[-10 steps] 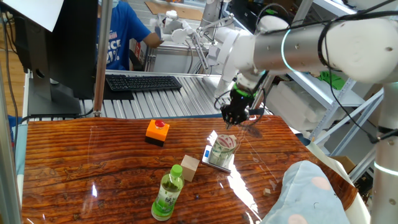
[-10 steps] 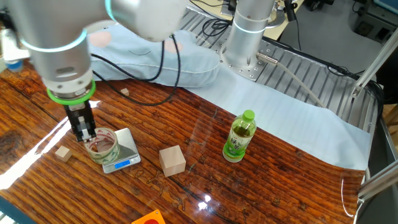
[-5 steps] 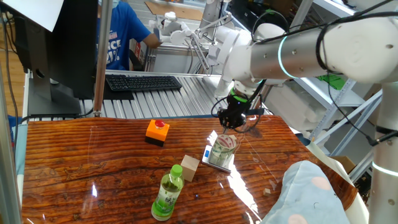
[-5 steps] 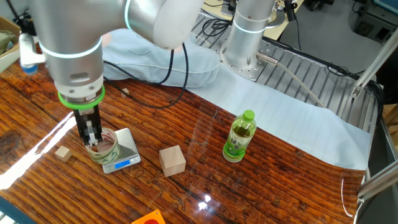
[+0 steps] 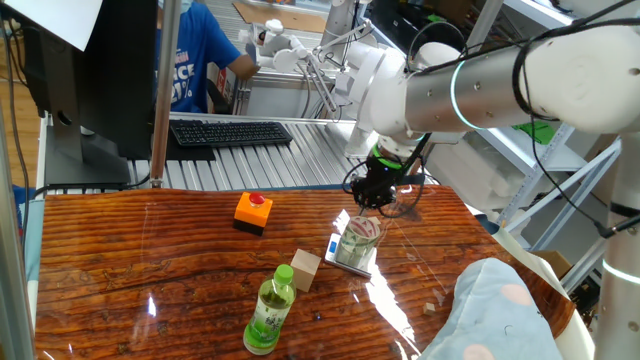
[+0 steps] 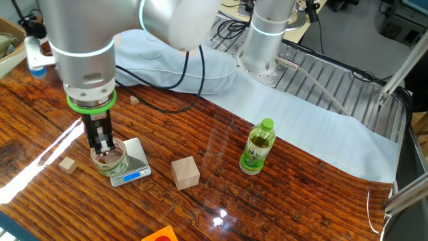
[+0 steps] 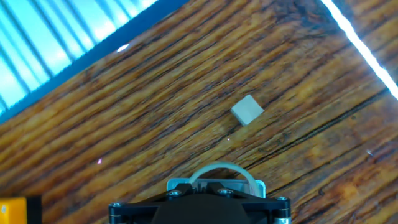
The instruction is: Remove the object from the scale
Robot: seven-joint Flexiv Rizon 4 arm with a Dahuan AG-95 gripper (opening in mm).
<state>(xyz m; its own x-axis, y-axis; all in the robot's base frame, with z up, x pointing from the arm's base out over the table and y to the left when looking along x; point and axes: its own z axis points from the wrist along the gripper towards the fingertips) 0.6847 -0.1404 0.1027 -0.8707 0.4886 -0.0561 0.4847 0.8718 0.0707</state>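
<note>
A striped wooden table [image 5: 150, 270] stands before a metal bench with a keyboard [image 5: 230, 132]. The roll of tape sits on the scale [image 6: 137, 167], directly beneath the gripper [image 6: 101, 142]; its jaws look nearly together, though that cannot be told.

Counted on the worktop [image 6: 321, 174]: one roll of clear tape [image 6: 111, 158], one pocket scale [image 6: 134, 163], one green-capped bottle [image 6: 257, 147], one orange box [image 5: 253, 212] with red button, one large wooden cube [image 6: 185, 171], two small wooden blocks [image 6: 67, 165] [image 6: 134, 100].
</note>
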